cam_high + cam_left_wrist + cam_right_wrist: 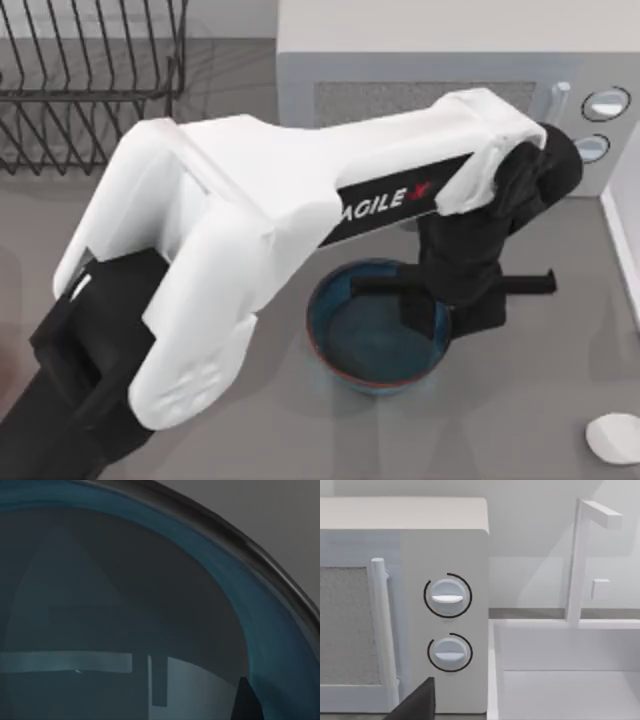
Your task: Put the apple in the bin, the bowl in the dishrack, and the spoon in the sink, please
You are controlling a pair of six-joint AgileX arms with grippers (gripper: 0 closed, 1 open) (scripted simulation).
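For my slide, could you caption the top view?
Left gripper lowered into the bowl, dishrack behind.

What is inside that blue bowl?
Only the left gripper reaching down over the bowl; the visible inside looks bare, though the gripper covers part of it.

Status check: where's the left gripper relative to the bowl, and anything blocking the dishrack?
Left gripper down at bowl, over its right rim. Dishrack top left, nothing on the table between. Spoon bottom right, untouched.

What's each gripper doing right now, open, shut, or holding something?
Left gripper: over the bowl, one finger inside the rim; open or shut cannot be told.
Right gripper: facing the microwave and sink; cannot be told.
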